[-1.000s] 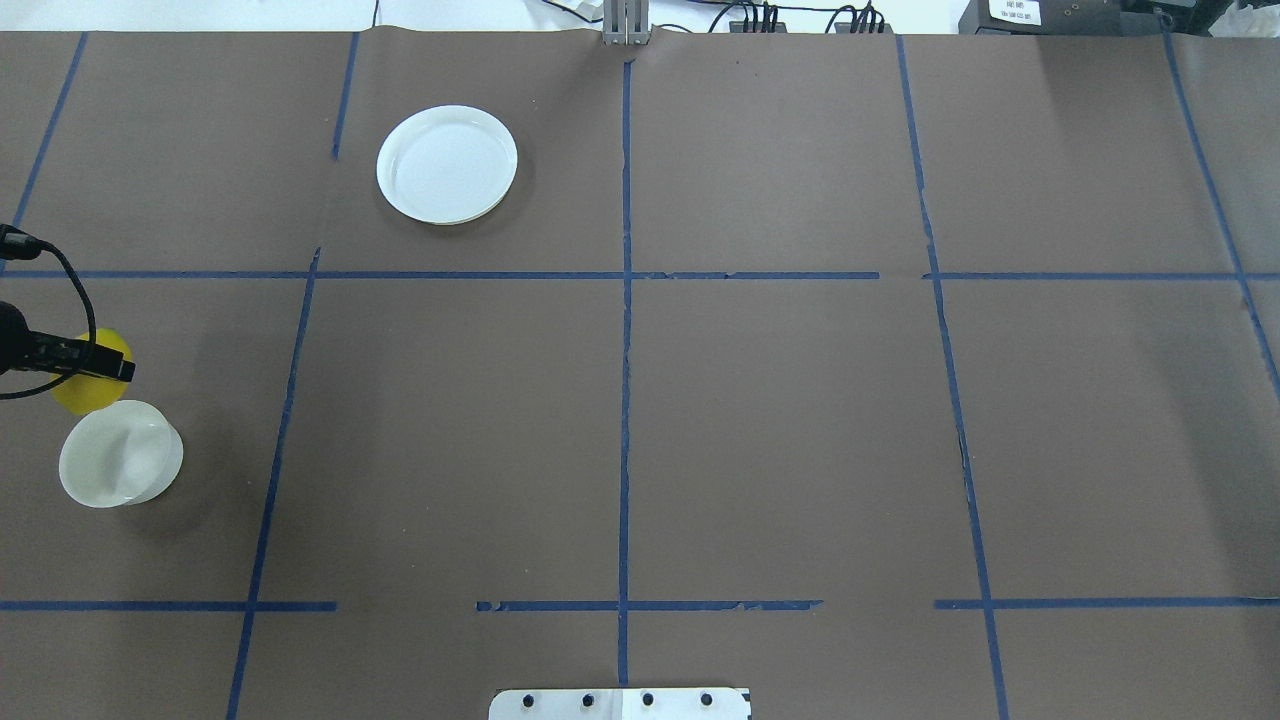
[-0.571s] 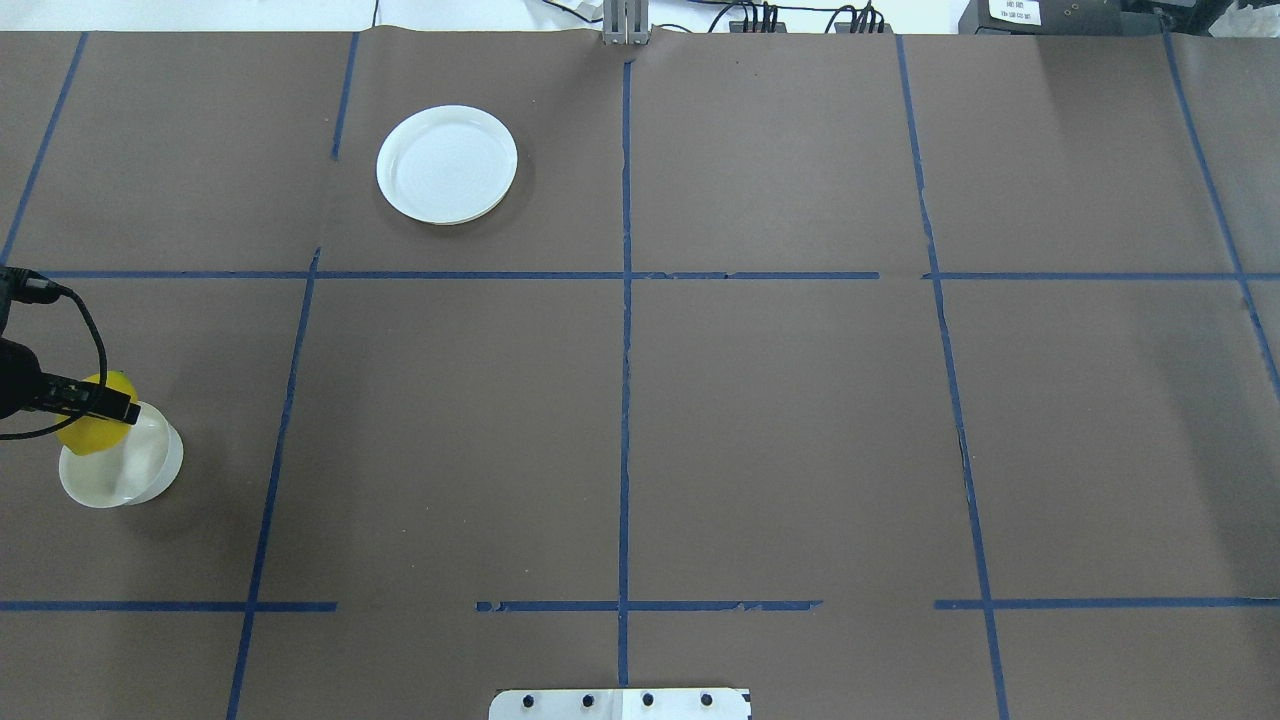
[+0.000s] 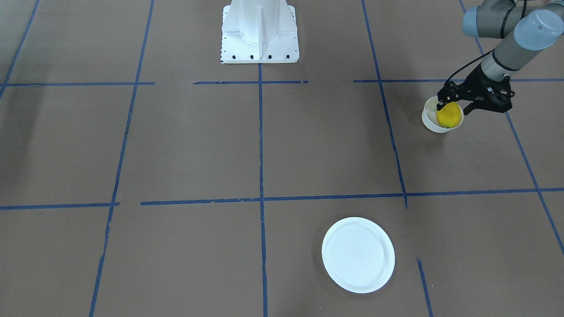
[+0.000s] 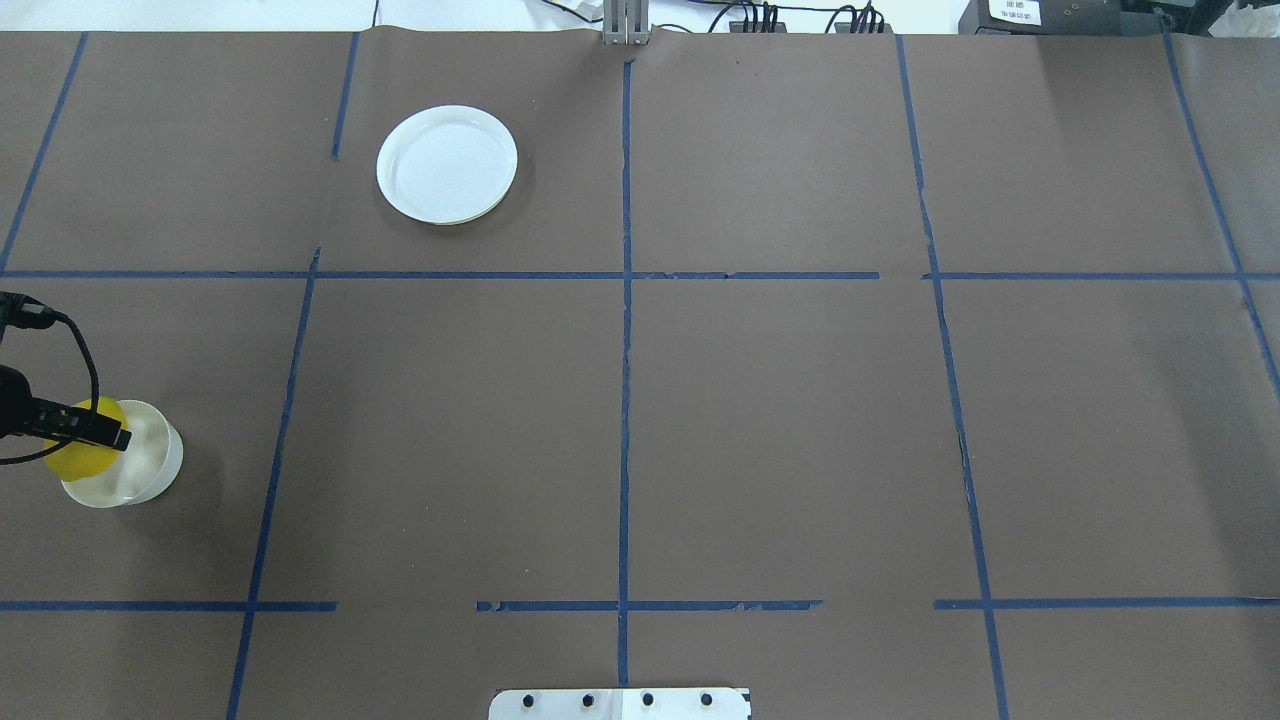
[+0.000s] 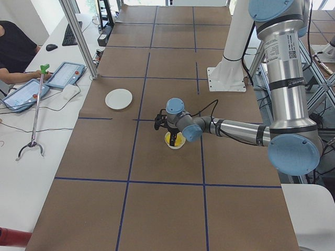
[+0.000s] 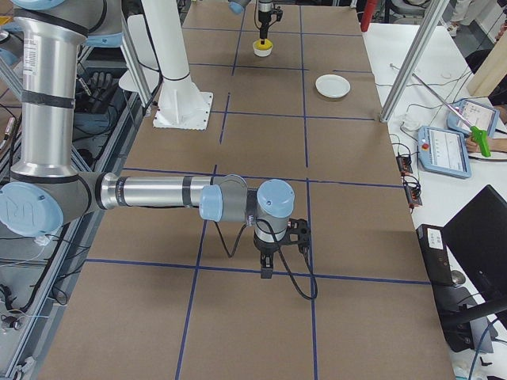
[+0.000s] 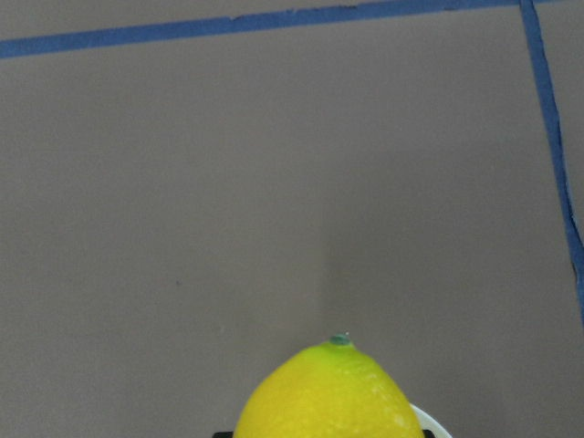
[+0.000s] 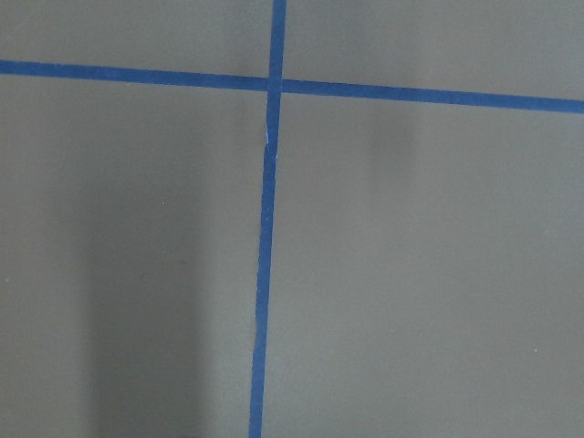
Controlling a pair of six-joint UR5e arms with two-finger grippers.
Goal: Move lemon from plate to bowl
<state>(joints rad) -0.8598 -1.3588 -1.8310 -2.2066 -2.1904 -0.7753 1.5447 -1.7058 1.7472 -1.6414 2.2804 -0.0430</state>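
My left gripper (image 3: 453,110) is opening around the yellow lemon (image 3: 448,117) and lets it go in the mouth of the small white bowl (image 3: 431,123) at the table's left side. The overhead view shows the lemon (image 4: 75,462) over the bowl's (image 4: 150,470) left half, with the gripper (image 4: 88,445) across it. The left wrist view shows the lemon's (image 7: 328,397) green-tipped end. The flat white plate (image 4: 447,165) lies bare at the far left-centre. My right gripper (image 6: 267,269) shows only in the exterior right view, low over bare table; it is open.
Blue tape lines (image 4: 625,300) divide the brown table into squares. The robot's white base (image 3: 260,31) stands at the near middle edge. An aluminium post (image 5: 78,39) and a desk with tablets (image 5: 63,76) lie beyond the far edge.
My left gripper has carried the lemon from just beyond the bowl towards the robot's side, to over the bowl. The plate and the bowl have not moved.
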